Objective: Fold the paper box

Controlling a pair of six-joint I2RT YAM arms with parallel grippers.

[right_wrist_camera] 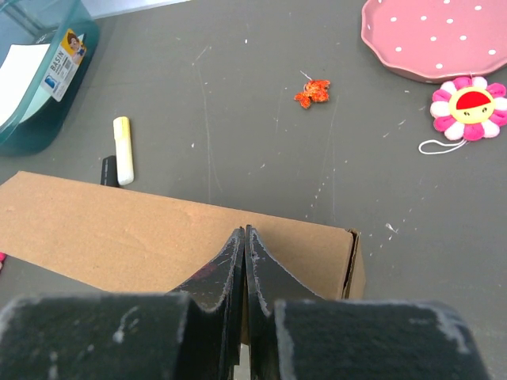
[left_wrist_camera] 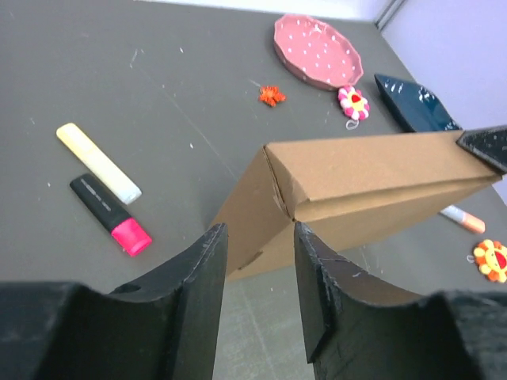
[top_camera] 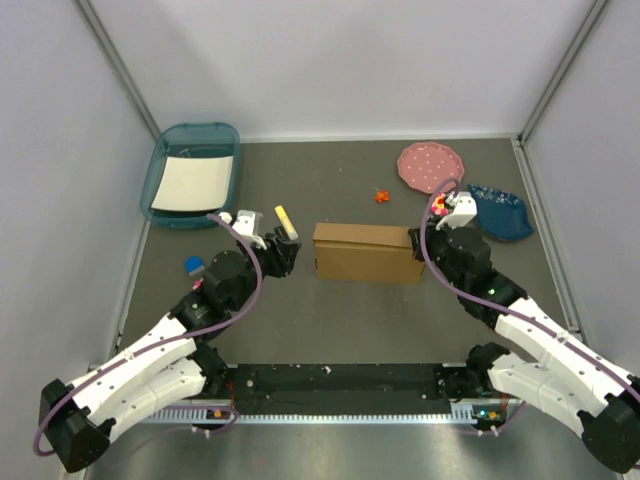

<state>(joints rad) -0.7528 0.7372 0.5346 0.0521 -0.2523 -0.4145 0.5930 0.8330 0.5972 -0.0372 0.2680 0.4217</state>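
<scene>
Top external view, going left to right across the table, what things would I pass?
teal tray → yellow highlighter → paper box → pink plate → dark blue dish. I left out the small blue and orange bits, since they sit in line with bigger things.

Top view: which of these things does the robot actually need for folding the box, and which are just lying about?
Part of the job: paper box; left gripper, open at one end of it; right gripper, shut at the other end.

Just lying about: teal tray, pink plate, dark blue dish, yellow highlighter, black marker, flower charm, orange toy.
</scene>
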